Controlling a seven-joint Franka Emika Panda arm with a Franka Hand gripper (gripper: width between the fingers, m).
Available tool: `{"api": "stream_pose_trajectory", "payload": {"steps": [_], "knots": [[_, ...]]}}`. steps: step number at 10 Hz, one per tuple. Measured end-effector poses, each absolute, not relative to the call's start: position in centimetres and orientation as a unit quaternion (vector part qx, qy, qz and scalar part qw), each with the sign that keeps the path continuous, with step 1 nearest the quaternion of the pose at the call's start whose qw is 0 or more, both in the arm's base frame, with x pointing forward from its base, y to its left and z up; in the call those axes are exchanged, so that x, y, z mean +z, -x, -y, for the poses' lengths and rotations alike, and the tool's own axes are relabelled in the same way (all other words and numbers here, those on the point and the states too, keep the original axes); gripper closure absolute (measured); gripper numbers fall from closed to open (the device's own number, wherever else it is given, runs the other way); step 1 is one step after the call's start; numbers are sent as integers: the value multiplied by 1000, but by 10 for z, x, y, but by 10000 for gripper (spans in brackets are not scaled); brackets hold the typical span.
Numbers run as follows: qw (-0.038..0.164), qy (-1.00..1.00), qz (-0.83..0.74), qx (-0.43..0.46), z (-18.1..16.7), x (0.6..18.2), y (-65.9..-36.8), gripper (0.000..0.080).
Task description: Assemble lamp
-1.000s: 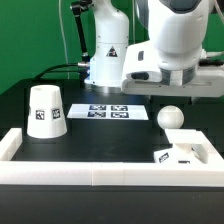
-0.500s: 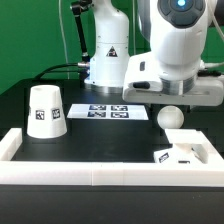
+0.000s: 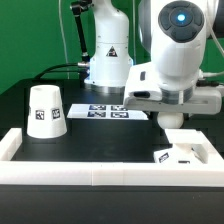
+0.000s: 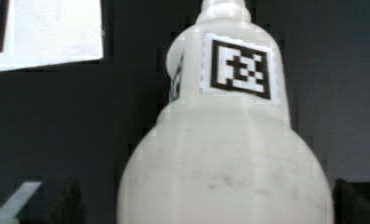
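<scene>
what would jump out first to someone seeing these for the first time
The big white robot arm dominates the exterior view's right, hanging over the ball-shaped bulb, which fills the wrist view. The tapered shade stands on the exterior view's left, and the flat base lies in front of the arm.

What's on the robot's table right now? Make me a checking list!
surface: black table with a white wall along the front.
job's things: shade standing on the exterior view's left; bulb under the arm; base in the wall's corner.
clutter: nothing seen but the marker board.
grippers: jaws low over the bulb; open.
cables: black cable behind the shade.
surroundings: green backdrop.
</scene>
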State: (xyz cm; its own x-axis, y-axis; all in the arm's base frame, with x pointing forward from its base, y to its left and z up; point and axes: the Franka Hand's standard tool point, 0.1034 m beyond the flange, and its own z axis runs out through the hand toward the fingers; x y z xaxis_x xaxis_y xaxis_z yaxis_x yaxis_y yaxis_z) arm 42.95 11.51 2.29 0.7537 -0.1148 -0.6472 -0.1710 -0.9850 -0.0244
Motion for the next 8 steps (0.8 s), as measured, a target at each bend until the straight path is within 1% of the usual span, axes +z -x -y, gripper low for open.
{"api": "stream_pose_trajectory", "payload": {"steps": [3, 5, 6, 8], "knots": [[35, 933, -82, 350, -119, 14, -421, 100], [34, 932, -83, 352, -119, 13, -419, 100], [34, 932, -83, 352, -119, 13, -419, 227], [34, 932, -83, 352, -118, 13, -419, 223]]}}
